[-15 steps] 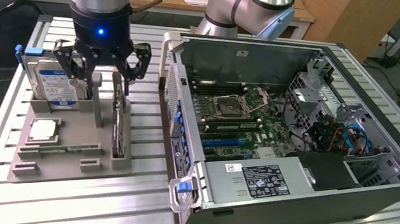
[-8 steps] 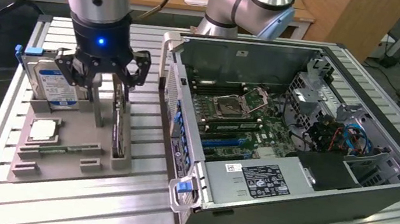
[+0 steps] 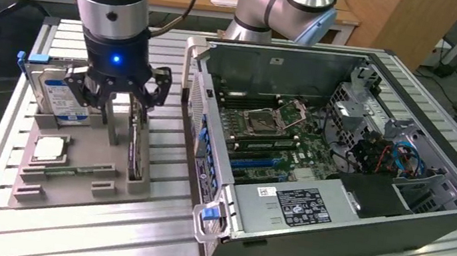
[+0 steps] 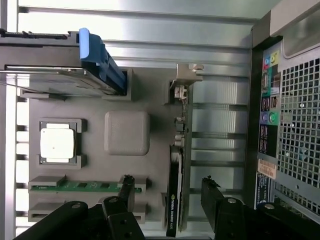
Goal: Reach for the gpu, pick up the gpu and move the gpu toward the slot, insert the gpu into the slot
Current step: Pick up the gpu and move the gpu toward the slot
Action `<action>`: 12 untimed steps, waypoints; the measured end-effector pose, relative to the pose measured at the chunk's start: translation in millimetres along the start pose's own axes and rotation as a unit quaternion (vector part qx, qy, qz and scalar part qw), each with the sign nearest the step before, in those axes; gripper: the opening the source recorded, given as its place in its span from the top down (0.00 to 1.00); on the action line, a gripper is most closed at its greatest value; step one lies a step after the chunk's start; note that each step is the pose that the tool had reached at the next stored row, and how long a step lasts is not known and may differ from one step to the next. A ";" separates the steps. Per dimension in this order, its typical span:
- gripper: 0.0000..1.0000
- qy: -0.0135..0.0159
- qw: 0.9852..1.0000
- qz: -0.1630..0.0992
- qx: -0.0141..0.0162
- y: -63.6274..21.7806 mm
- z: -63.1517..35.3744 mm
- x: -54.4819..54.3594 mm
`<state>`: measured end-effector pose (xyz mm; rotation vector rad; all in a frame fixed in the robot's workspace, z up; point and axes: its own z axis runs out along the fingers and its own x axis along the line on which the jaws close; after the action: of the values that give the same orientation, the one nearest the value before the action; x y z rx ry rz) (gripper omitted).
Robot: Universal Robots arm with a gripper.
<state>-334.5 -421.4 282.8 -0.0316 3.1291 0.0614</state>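
From where I stood, the far side of the exterior view's left held the silver-and-blue hard drive (image 3: 58,94), propped in a grey holder (image 3: 67,194) on the slatted worktop (image 3: 105,238). A processor chip (image 3: 48,148) and a narrow memory stick (image 3: 69,173) lay in their own pockets in front of it.

Next came the arm's gripper (image 3: 123,110), which hung straight down over the holder with its fingers (image 4: 127,189) spread wide apart and holding nothing. The gpu (image 3: 136,148) stood on its edge in the holder's slit directly beneath them. In the wrist view the card (image 4: 179,140) ran up between the two fingers, one on each side of its flat faces, with a clear gap on both sides. Its long axis ran away from the fingers toward its silver bracket (image 4: 187,75), so closing them would have squeezed across the thin width at the black cooler end. I judged the reach about finished and the grasp not yet made.

Further to the exterior view's right sat the open computer case (image 3: 431,217), well apart from the card. The green motherboard (image 3: 299,134) lay flat inside it, and the long blue slot (image 3: 252,163) stood unoccupied near the case's closer wall.
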 end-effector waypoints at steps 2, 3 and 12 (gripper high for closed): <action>0.35 0.000 1.000 0.000 0.000 -0.6 1.6 -2.2; 0.35 0.000 1.000 0.000 0.000 -0.8 2.1 -4.1; 0.35 0.000 1.000 0.001 0.000 -1.5 10.7 -6.2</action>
<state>-328.1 -422.4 272.1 -0.0276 3.1291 0.0614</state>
